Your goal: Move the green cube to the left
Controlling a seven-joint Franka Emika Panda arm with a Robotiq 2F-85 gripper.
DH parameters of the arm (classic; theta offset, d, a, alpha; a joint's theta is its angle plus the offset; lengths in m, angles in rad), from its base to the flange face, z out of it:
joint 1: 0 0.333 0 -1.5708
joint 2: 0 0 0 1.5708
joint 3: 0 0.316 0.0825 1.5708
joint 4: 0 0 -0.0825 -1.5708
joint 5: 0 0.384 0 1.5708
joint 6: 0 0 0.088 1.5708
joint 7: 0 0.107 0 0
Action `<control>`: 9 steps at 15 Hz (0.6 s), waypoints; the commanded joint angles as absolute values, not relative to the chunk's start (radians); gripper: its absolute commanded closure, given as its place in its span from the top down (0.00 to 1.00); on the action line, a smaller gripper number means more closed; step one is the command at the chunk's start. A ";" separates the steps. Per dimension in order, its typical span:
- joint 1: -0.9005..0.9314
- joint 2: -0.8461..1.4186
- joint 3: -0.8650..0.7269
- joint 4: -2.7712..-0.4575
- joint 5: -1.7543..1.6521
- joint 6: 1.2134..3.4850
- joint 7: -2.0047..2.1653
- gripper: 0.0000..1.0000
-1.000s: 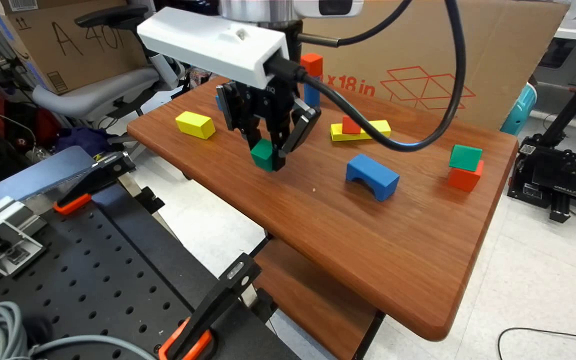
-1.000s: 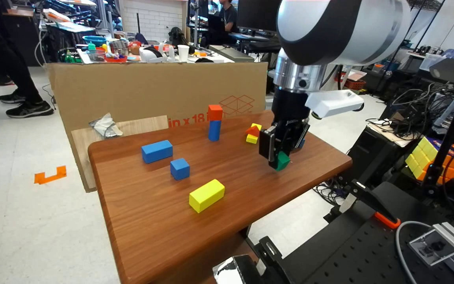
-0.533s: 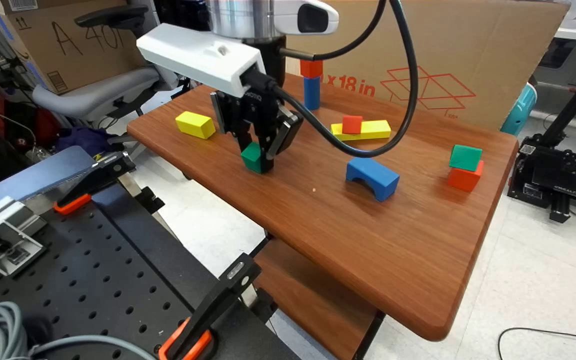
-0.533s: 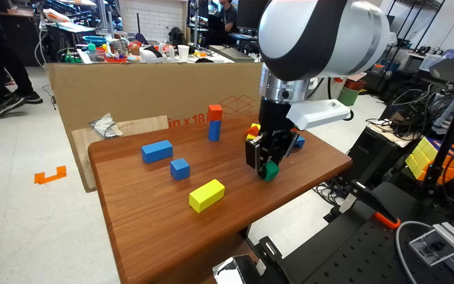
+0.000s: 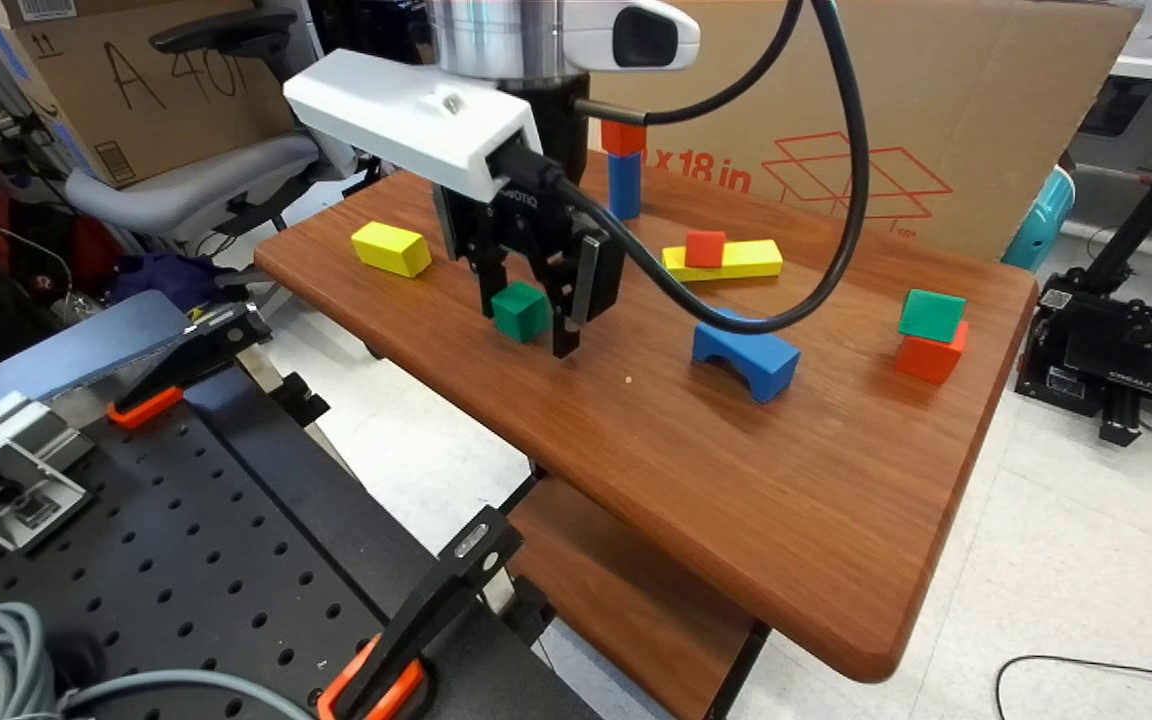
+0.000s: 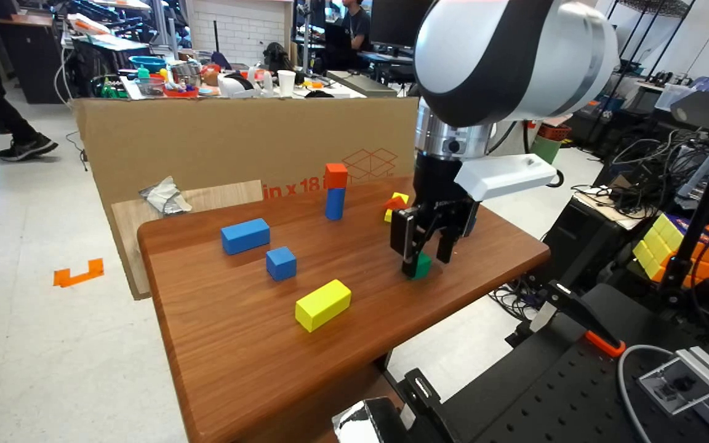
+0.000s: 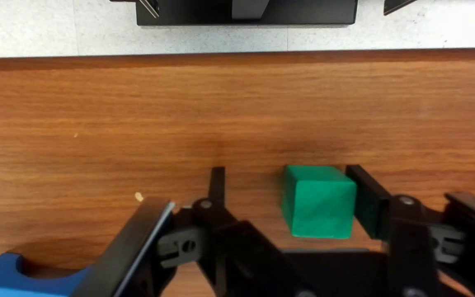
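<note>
The pincer (image 7: 290,189) stands spread, with the green cube (image 7: 324,204) on the table (image 7: 237,103) between its fingers (image 7: 217,185), right beside, perhaps touching, the finger farther from the blue arch (image 7: 19,282), so closing or lifting away likely hinges on that side.

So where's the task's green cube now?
The green cube is on the table between the open fingers, right of centre in the wrist view, close to the finger on its right. In both exterior views a yellow block lies to its left.
</note>
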State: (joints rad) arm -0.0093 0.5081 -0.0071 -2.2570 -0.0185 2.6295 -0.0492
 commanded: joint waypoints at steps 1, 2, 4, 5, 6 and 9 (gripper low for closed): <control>-0.003 0.384 -0.041 -2.386 -0.065 2.685 -0.048 1.00; -0.002 0.342 -0.051 -2.426 -0.081 2.702 -0.049 1.00; -0.001 0.268 -0.068 -2.488 -0.116 2.721 -0.043 1.00; -0.009 0.232 -0.069 -2.511 -0.124 2.717 -0.050 1.00; -0.010 0.201 -0.075 -2.531 -0.134 2.713 -0.045 1.00; -0.017 0.231 -0.069 -2.494 -0.129 2.680 -0.043 1.00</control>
